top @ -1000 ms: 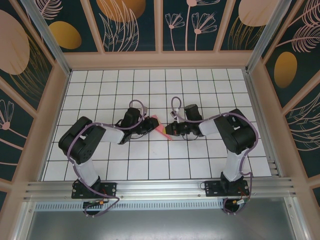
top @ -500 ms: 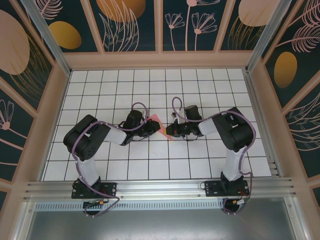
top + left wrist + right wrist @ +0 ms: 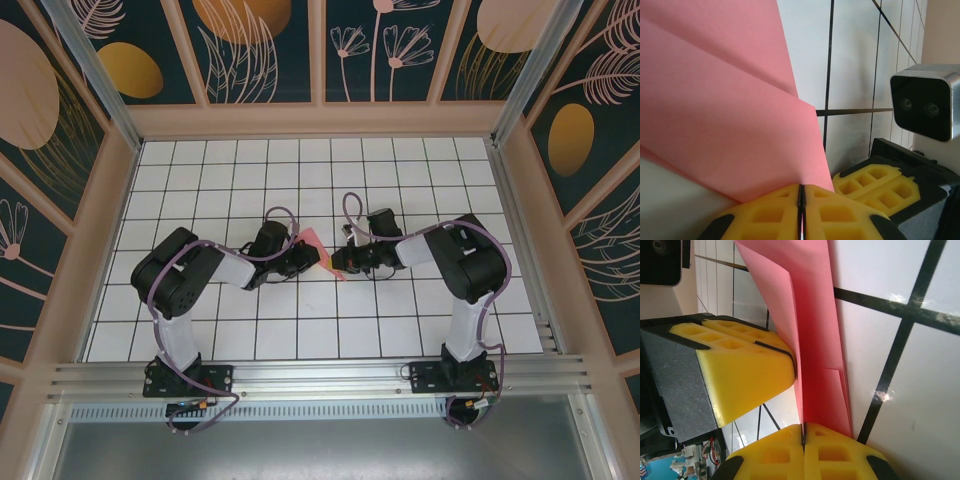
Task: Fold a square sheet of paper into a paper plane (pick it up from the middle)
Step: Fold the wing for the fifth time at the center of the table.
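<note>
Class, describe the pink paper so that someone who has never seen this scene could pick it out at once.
Look at the white tiled table inside the dark floral walls. Near its middle the two black arms meet, the left hand and the right hand both pinching the pink paper. It is the sole pink thing, creased, among black arms and white tiles.

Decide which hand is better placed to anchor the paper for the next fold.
Probably right: the right hand grips the paper across stacked creased layers; the left hand pinches near one edge.

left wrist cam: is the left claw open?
No, the left claw has its yellow pads pressed together on the pink paper.
</note>
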Robot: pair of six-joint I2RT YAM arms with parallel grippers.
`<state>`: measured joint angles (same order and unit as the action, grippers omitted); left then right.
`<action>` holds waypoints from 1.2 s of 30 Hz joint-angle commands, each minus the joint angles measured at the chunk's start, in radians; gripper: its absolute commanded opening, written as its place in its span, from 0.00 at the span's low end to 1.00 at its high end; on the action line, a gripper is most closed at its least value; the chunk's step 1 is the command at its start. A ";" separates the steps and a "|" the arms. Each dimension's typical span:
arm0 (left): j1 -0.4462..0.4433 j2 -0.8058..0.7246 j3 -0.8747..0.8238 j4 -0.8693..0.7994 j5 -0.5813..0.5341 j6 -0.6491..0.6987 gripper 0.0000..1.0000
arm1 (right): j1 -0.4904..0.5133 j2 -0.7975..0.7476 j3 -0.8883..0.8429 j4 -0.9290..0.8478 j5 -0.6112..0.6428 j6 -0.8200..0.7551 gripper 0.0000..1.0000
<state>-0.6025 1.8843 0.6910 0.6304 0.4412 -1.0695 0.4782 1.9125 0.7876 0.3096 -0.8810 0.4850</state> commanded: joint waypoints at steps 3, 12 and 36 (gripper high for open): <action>-0.005 0.023 0.025 -0.130 -0.067 0.016 0.11 | -0.004 -0.003 0.036 -0.094 0.026 -0.040 0.05; -0.004 0.038 0.059 -0.243 -0.118 0.042 0.11 | 0.002 -0.105 0.026 -0.198 0.039 -0.044 0.16; -0.005 0.031 0.059 -0.264 -0.116 0.048 0.11 | 0.005 -0.109 0.032 -0.299 0.073 -0.085 0.14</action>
<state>-0.6083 1.8801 0.7616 0.4675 0.4202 -1.0542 0.4793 1.8507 0.8223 0.0681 -0.8093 0.4202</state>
